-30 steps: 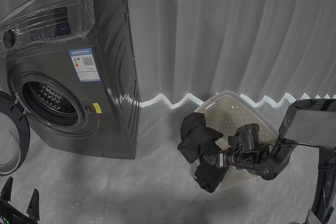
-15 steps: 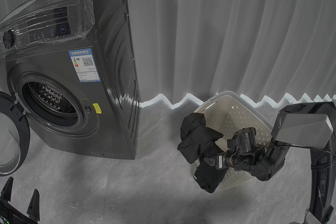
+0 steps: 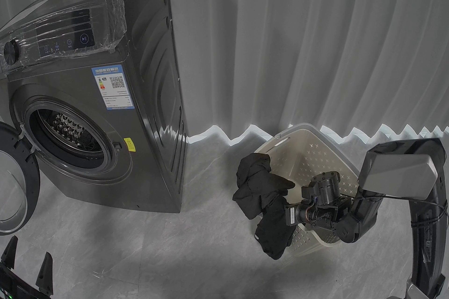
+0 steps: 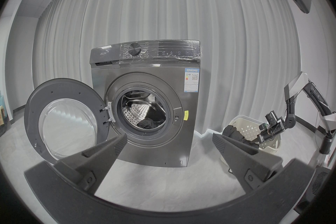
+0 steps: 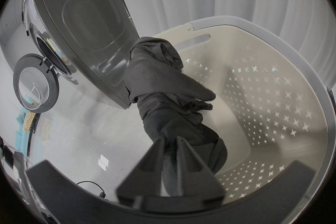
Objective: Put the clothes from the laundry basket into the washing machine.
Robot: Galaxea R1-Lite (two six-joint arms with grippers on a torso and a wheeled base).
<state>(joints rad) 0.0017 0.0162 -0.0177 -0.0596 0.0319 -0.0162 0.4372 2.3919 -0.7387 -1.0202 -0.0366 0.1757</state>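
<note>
One black garment (image 3: 262, 192) hangs over the laundry basket (image 3: 322, 160) rim on the washing machine (image 3: 93, 127) side, with our right gripper (image 5: 170, 140) clamped on its lower fold. We judge it soft, light and floppy, so a bunched fold should grip best. Our left gripper (image 4: 168, 137) gapes wide, holding nothing.

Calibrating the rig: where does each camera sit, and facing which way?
Head view: on the head, facing down at washing machine and laundry basket; right arm, left gripper show.
Left wrist view: faces the machine's open door past its open gripper.
Right wrist view: looks into the basket; right gripper shut on black garment.
All share machine and basket.
</note>
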